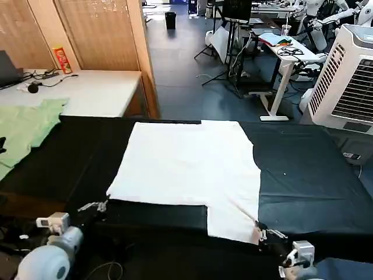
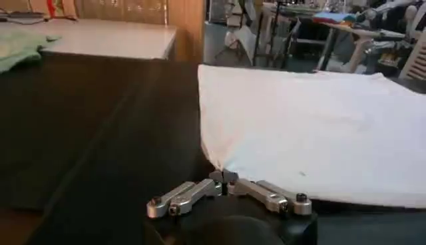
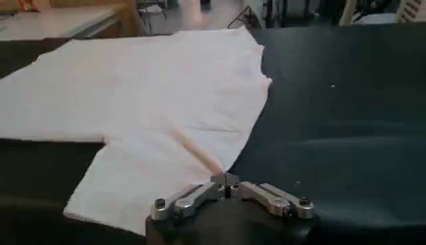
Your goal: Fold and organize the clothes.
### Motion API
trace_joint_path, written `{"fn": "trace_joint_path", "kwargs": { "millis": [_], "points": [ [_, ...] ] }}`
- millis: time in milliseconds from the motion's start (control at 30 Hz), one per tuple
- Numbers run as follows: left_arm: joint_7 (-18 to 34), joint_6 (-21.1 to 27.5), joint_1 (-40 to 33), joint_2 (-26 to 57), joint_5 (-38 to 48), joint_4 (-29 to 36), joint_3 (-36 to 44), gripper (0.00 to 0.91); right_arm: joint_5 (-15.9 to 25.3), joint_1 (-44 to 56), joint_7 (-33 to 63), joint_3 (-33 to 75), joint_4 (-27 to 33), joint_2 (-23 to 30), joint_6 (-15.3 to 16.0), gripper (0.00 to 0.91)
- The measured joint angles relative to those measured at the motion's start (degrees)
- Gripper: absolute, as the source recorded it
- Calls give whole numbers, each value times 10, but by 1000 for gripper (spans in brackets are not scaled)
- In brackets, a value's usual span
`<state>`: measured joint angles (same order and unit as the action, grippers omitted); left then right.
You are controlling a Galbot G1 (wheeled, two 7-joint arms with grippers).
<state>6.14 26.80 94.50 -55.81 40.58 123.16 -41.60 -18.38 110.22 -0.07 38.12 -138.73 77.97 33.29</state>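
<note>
Left tool [image 1: 104,205] clenched on T-shirt [image 1: 192,169] near-left corner; right tool [image 1: 260,233] pinches near-right sleeve tip. White shirt lies flat mid black bench [image 1: 309,175], green garment [image 1: 26,128] far left.

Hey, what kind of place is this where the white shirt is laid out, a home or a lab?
Probably a robotics lab or workshop, not a home. Behind the black table holding the white T-shirt stand camera tripods, a desk strewn with cables, and a large portable air cooler.
</note>
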Motion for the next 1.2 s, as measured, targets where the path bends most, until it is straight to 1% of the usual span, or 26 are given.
{"fn": "trace_joint_path", "kwargs": {
  "millis": [100, 233, 300, 433, 500, 600, 733, 867, 1067, 1200],
  "points": [
    [3, 0, 17, 1, 8, 13, -12, 0, 2, 8, -2, 2, -3, 0, -26, 0],
    [7, -1, 33, -1, 27, 28, -32, 0, 1, -9, -8, 12, 8, -7, -82, 0],
    [10, -12, 31, -6, 36, 33, -39, 0, -5, -30, -7, 19, 22, -12, -111, 0],
    [12, -43, 12, -18, 39, 26, -36, 0, -18, -90, -5, 21, 69, -26, -145, 0],
    [10, -49, -5, -29, 28, 18, -29, 0, -20, -122, -6, 16, 97, -34, -152, 0],
    [8, -50, -39, -47, 0, 0, -11, 0, -13, -174, -7, 5, 142, -46, -154, 0],
    [8, -49, -86, -70, -16, -33, 12, 0, 2, -242, -7, -18, 199, -58, -157, 0],
    [5, -50, -125, -78, -42, -67, 34, 0, 12, -303, -9, -46, 248, -65, -157, 0],
    [3, -51, -165, -79, -71, -111, 54, 0, 31, -366, -15, -87, 312, -60, -158, 0],
    [1, -53, -190, -74, -88, -140, 67, 0, 34, -388, -18, -101, 343, -54, -161, 0]
  ]
}}
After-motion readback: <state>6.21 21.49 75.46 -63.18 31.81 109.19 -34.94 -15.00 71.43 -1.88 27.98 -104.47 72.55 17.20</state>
